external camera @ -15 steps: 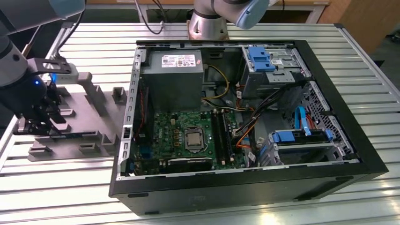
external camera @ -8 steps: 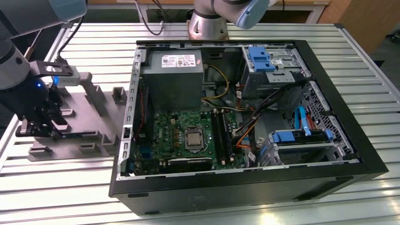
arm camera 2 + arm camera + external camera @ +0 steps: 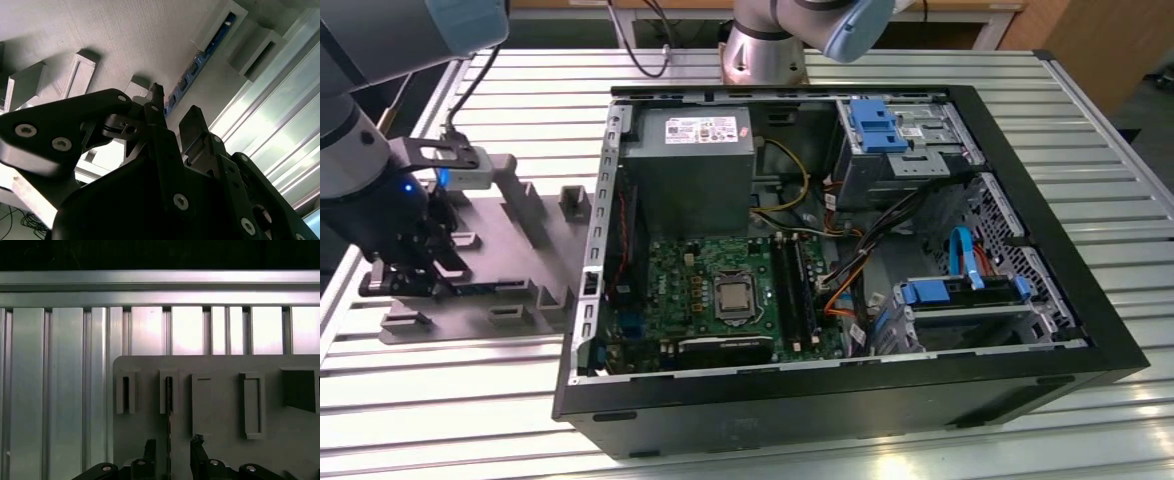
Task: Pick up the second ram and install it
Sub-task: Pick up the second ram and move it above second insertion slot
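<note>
Jaws open either side of the second ram [image 3: 169, 405], arm [image 3: 360, 170] vertical over grey holder [image 3: 520, 215] beside computer case [image 3: 854, 400].

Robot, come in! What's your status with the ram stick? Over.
Gripper open, straddling the second ram. Ram on edge in its slot in the gray holder, not lifted. Nothing blocking it.

Open computer case [image 3: 827, 405], green motherboard [image 3: 674, 275] inside, grey fixture [image 3: 520, 265] beside it, perhaps plastic, slatted table [image 3: 1107, 150]
</note>
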You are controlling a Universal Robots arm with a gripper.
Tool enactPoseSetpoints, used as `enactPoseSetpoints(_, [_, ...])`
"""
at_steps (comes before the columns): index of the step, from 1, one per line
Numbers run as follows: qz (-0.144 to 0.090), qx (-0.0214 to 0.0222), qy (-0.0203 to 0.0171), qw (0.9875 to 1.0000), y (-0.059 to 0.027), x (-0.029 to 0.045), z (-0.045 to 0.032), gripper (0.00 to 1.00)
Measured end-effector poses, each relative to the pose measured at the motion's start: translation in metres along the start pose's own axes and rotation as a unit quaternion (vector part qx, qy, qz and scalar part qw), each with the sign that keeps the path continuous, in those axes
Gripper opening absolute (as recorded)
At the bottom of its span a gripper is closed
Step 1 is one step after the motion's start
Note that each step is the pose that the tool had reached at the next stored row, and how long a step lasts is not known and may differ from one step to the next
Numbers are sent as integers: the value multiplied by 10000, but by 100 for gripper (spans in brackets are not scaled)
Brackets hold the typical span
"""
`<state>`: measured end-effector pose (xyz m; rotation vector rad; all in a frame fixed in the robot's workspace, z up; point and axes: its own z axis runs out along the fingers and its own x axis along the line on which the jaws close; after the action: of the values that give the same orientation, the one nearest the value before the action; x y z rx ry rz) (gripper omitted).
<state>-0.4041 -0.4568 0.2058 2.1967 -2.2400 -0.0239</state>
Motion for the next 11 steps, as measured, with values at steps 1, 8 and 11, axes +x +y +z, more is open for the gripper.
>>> enactPoseSetpoints(1, [0,0,0,10000,0,1,10,40])
enactPoseSetpoints(8, [0,6,9,10000,-1,6,80,40])
enactPoseSetpoints(11, [0,9,21,10000,-3,8,104,40])
